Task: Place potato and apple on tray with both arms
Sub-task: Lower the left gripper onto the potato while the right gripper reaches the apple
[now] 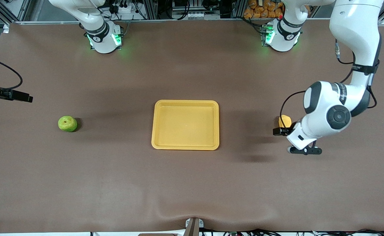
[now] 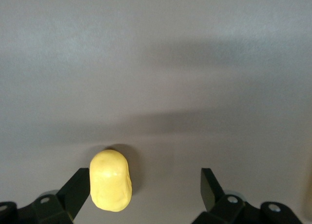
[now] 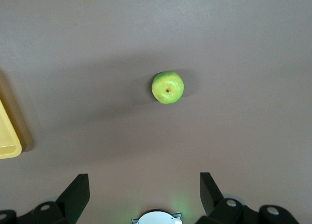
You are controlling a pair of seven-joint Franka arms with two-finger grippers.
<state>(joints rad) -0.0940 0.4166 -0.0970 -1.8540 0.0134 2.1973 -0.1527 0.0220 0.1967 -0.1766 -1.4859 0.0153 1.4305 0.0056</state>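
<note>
The yellow-orange tray (image 1: 185, 146) lies at the table's middle with nothing on it. The yellow potato (image 1: 284, 120) lies toward the left arm's end of the table. My left gripper (image 1: 292, 140) is well above it and open; in the left wrist view the potato (image 2: 111, 180) shows beside the tip of one finger (image 2: 78, 185), but lies on the table below the open left gripper (image 2: 145, 180). The green apple (image 1: 67, 124) lies toward the right arm's end. My right gripper (image 3: 145, 182) is open, holds nothing and hangs well above the table, apart from the apple (image 3: 167, 87).
The brown table cover has a bracket (image 1: 185, 213) at the edge nearest the front camera. The arm bases (image 1: 103, 37) are lit green along the farthest edge. A corner of the tray (image 3: 7, 136) shows in the right wrist view.
</note>
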